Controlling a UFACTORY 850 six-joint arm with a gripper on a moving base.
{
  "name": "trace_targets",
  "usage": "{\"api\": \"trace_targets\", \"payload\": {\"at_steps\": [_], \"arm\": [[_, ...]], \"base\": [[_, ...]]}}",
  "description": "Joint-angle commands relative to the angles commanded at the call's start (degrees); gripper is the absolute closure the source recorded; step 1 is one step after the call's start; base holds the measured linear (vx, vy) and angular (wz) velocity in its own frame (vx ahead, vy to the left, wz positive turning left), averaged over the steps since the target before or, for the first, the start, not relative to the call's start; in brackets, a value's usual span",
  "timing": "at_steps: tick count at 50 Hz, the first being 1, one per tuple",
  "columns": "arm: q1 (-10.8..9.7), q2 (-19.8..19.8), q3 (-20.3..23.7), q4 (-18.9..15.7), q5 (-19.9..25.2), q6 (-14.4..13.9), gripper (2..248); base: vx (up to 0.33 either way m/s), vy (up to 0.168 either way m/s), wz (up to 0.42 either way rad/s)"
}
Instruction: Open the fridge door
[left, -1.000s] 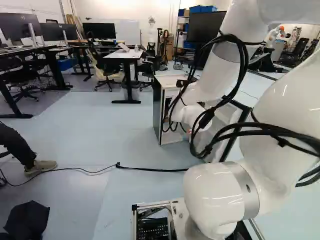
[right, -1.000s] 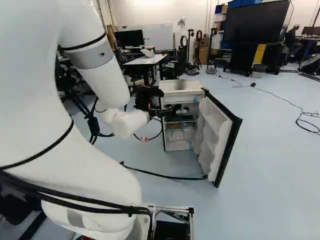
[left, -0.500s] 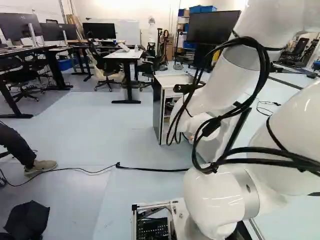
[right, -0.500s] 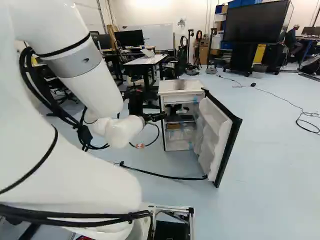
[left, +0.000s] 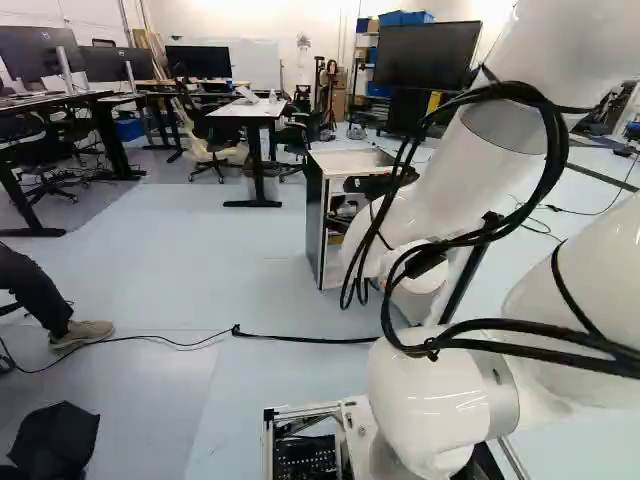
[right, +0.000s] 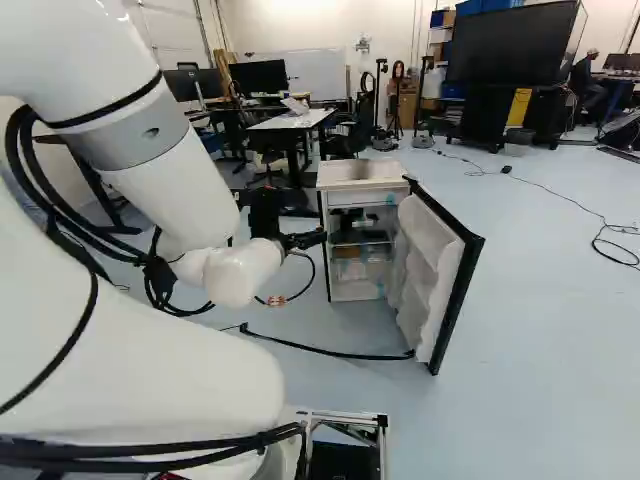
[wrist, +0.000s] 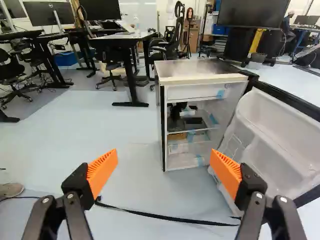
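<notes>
Fridge door (right: 440, 265) swung wide, pincer (wrist: 164, 155) spread and holding nothing

My pincer is wide, its orange pads (wrist: 102, 172) well apart with nothing between them, which I take to mean no grip is needed now. Ahead of it stands the mini fridge (wrist: 200, 72), upright on the floor (wrist: 125, 130), its shelves (wrist: 187, 129) in plain sight. The door hangs out from the cabinet's side at the right of the right base view, its white liner turned toward the inside; the side hinge should be what carries it out there. I judge the opening done; backing my arm (right: 175, 205) off gently would suit. A black cable (right: 320, 350) runs along the floor to the door's lower corner, and could snag if the door swings; whether it touches, I can't tell.
</notes>
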Motion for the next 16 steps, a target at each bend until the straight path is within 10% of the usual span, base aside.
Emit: {"api": "trace_targets", "payload": {"at_steps": [16], "arm": [[0.02,0.17,0.14,-0.18,-0.06,0.03,3]], "base": [[0.0,0.0,0.0]]}}
